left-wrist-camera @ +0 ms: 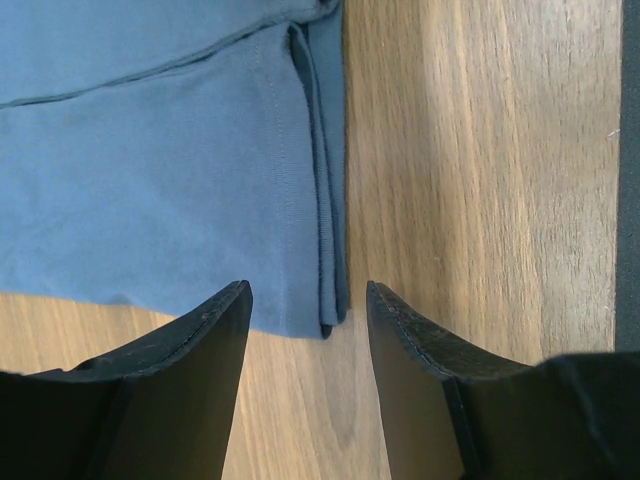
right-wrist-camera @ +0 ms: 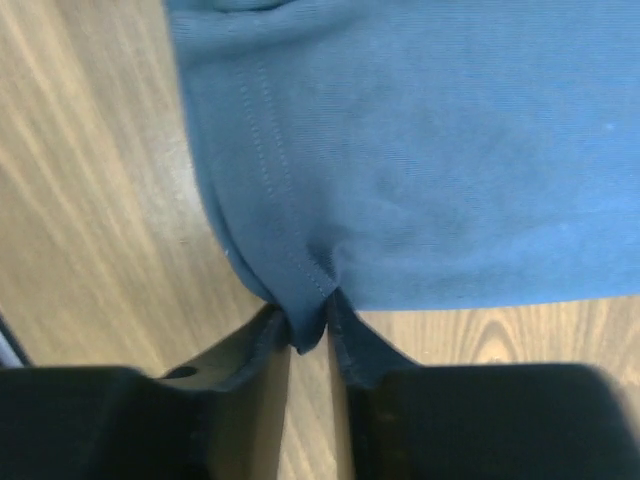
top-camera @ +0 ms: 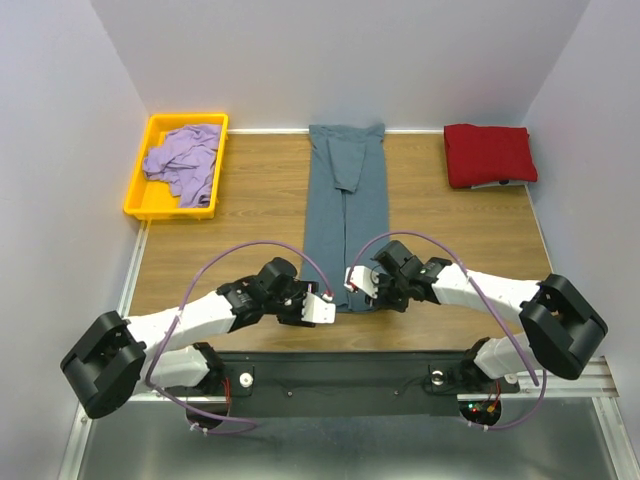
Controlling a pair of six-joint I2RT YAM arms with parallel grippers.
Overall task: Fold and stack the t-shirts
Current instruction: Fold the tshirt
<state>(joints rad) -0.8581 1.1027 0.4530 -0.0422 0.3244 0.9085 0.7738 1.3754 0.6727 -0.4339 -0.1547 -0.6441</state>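
The slate blue-grey t-shirt (top-camera: pixel 345 205) lies folded lengthwise in a long strip down the middle of the table. My right gripper (right-wrist-camera: pixel 308 325) is shut on the hem corner of this shirt (right-wrist-camera: pixel 430 170) at its near right end (top-camera: pixel 364 293). My left gripper (left-wrist-camera: pixel 308 300) stands open at the near left corner (top-camera: pixel 328 306), the shirt's folded edge (left-wrist-camera: pixel 325 250) just ahead between the fingertips and not held. The dark red t-shirt (top-camera: pixel 488 155) sits folded at the back right. The lavender t-shirt (top-camera: pixel 185 162) lies crumpled in the tray.
The yellow tray (top-camera: pixel 135 195) stands at the back left corner of the wooden table (top-camera: pixel 250 220). White walls close in the back and both sides. A black rail (top-camera: pixel 340 375) carries both arm bases along the near edge.
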